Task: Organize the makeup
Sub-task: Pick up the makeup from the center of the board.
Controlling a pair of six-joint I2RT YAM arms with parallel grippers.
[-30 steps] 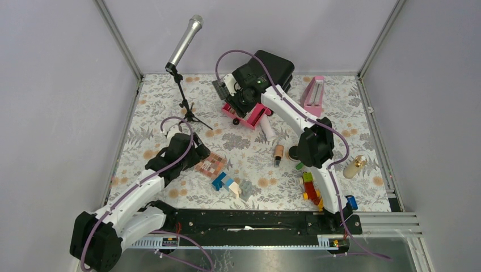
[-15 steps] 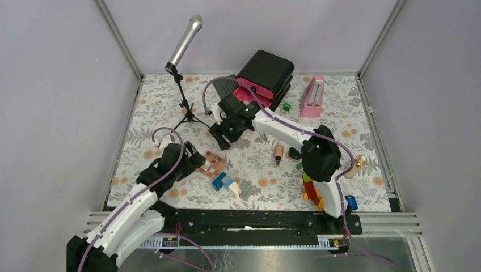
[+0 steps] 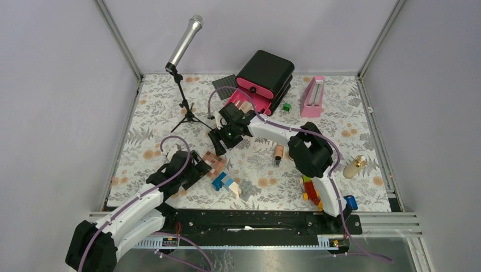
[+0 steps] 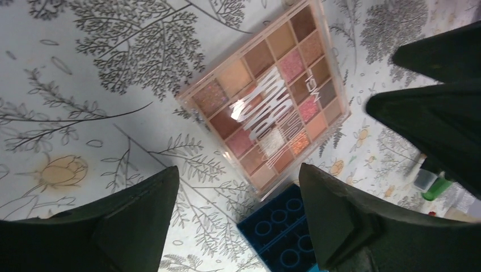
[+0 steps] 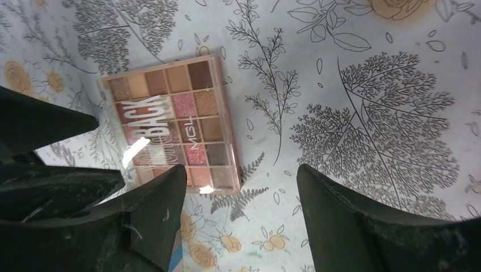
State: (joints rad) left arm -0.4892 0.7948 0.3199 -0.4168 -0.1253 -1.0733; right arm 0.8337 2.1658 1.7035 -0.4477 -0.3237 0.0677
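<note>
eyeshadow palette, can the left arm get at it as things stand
Probably yes. The left pincer is open just above the eyeshadow palette, which lies flat with nothing on top. The right pincer, also open nearby, and a blue brick at its edge may crowd it.

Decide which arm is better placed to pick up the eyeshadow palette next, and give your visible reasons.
Probably the left. The open left gripper sits beside the palette, which lies roughly centred in its wrist view; the right gripper, also open, sees it off-centre.
</note>
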